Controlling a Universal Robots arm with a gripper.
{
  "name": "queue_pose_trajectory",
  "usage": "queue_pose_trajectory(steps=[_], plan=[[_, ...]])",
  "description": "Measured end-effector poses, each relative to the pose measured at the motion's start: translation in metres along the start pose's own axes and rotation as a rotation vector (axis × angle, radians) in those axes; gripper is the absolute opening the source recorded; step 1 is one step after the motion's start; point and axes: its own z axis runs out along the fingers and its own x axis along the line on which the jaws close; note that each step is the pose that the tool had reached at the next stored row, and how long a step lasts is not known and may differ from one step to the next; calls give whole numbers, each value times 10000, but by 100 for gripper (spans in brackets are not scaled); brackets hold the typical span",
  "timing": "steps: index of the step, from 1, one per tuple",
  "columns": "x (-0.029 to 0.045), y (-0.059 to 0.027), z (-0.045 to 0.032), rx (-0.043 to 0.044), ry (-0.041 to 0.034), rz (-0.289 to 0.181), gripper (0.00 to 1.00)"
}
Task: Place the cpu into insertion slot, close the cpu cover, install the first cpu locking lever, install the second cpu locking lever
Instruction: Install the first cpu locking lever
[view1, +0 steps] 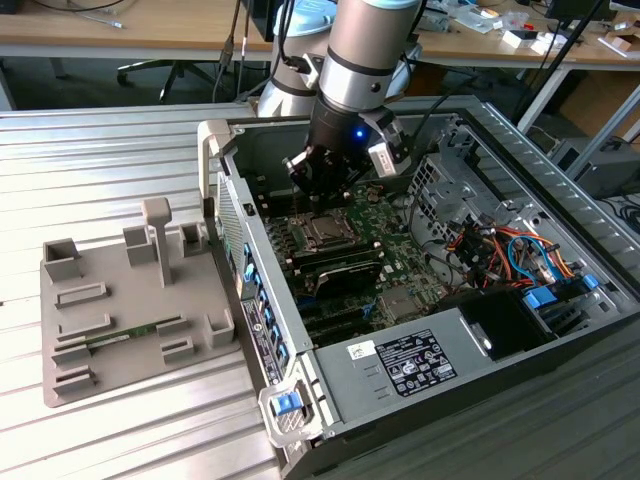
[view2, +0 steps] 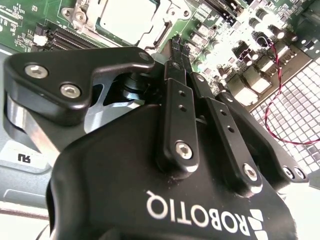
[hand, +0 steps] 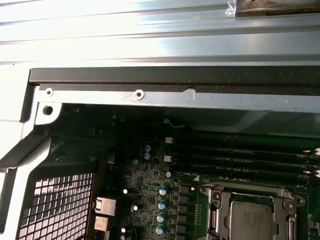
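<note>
a: looking at the socket first, where is the cpu (hand: 252, 220) now?

b: it sits already inside the insertion slot (view1: 327, 232), near the middle of the exterior view. in the first wrist view it is at the lower right, flat, with its grey top visible.

a: and the cpu cover (hand: 286, 199)?

b: the metal frame seems to lie down around the chip, so i judge it is closed. the levers i cannot see well, so i cannot tell if they are hooked.

a: what does the gripper (view2: 181, 52) do?

b: it hangs just above the motherboard (view1: 385, 215), near the socket, a little toward the upper part of the exterior view. in the second wrist view the two black fingers (view2: 177, 107) are together and hold nothing.

a: so how far is the task?

b: placing looks done, the cover probably also. the two locking levers are the part i cannot confirm.
</note>
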Motion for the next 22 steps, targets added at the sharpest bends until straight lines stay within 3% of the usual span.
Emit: queue_pose_trajectory(steps=[22], plan=[[37, 3, 1, 1, 0, 0, 10]])
